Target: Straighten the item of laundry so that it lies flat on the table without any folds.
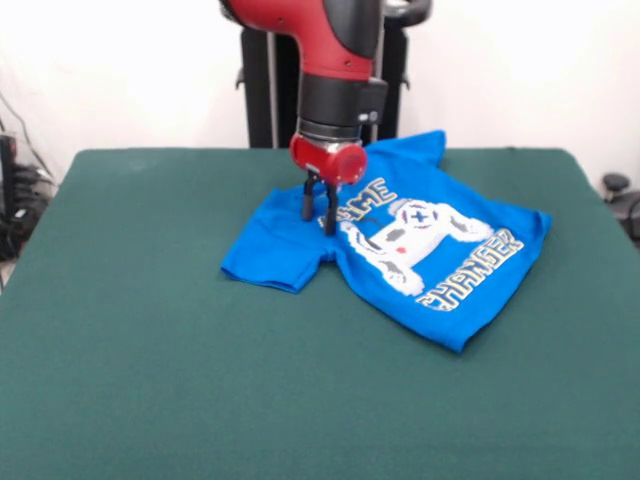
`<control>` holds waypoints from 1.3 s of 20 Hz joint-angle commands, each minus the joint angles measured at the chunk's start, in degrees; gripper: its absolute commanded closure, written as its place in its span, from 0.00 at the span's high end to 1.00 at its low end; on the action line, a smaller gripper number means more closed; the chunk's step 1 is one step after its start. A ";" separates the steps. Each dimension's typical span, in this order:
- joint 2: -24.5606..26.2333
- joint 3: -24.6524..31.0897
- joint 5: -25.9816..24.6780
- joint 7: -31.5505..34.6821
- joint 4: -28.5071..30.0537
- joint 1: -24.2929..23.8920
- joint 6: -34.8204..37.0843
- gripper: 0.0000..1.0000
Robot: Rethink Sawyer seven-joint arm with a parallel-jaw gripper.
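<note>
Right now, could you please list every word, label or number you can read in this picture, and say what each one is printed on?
"CHANGER": on the shirt, along the hem side below the controller print.
"...AME": on the shirt above the controller; the hand hides the word's start, so only these letters can be read.
A small cross sign sits on the controller print.
Nothing readable on the arm or the table.

The T-shirt (400, 245) lies on the bench (150, 380), in its far half and a little right of its middle as the front view shows it, turned askew with the hem toward the right. The claw (318, 212) comes down from above onto the shirt's left part, and one sleeve lies just left of and nearer than the claw.
</note>
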 commanded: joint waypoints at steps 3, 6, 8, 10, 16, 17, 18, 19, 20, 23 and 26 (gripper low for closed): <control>4.59 -2.15 4.64 9.10 -3.65 5.87 -3.35 1.00; 1.09 -4.45 5.59 8.18 -2.57 6.93 -2.07 1.00; -0.58 -4.51 5.14 8.26 -2.13 6.74 -1.10 1.00; -1.80 -4.31 4.92 8.80 -1.52 6.89 -0.53 1.00; -4.69 -3.22 5.78 11.34 0.76 8.02 0.28 1.00; -4.71 -2.88 5.82 11.93 1.03 8.10 -0.09 1.00; -4.33 -1.95 5.55 13.16 1.25 7.81 -1.31 1.00; -4.04 -1.40 5.18 13.86 1.26 7.46 -2.17 1.00; -4.09 -1.52 5.46 13.92 1.26 7.75 -2.33 1.00; -5.28 -0.99 5.50 13.66 1.88 7.67 -0.65 1.00; -5.49 0.72 4.65 13.99 2.24 6.94 0.45 1.00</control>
